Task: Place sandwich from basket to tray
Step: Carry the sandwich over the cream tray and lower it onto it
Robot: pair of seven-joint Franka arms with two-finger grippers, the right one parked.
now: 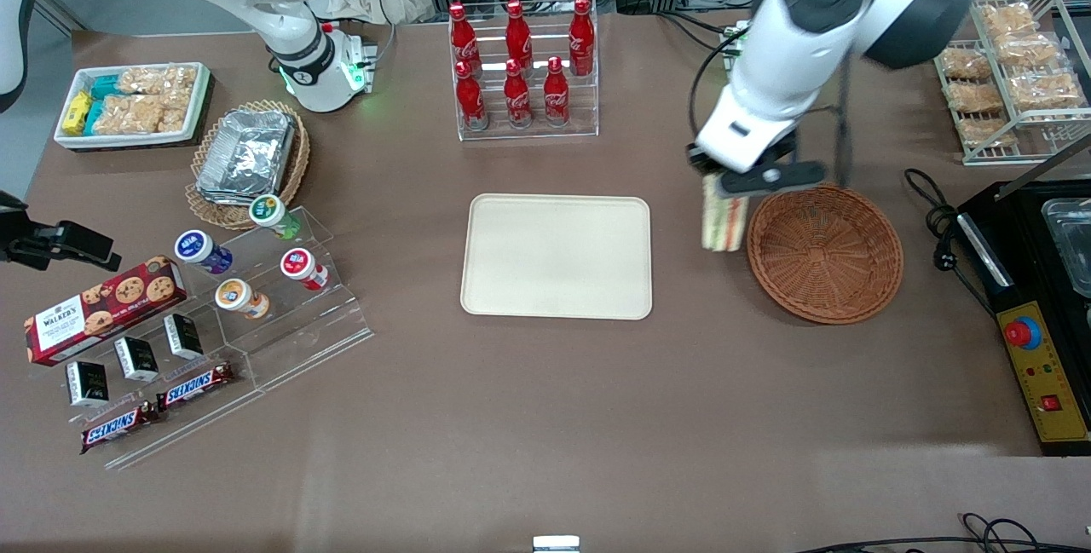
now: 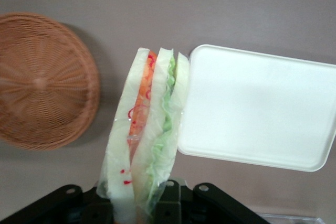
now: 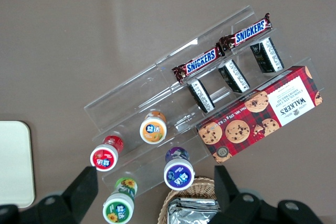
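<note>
White-bread sandwich point(image 1: 723, 223) with orange-red and green filling hangs clear of counter point(image 1: 545, 417), clamped at one end by gripper point(image 2: 140, 203); fingers point(image 1: 771, 177) closed on bread, wedge pointing downward; sandwich sits over bare counter between basket point(image 1: 825, 253) and tray point(image 1: 557, 256), just beside basket rim, apart from tray edge; reddish-brown wicker basket holds nothing visible; cream tray lies flat toward parked arm's end from basket; rack of red bottles point(image 1: 522, 67) stands farther from front camera than tray.

White, orange, green sandwich point(image 2: 149, 140); reddish-brown woven basket point(image 1: 825, 253); cream tray point(image 1: 557, 256).
</note>
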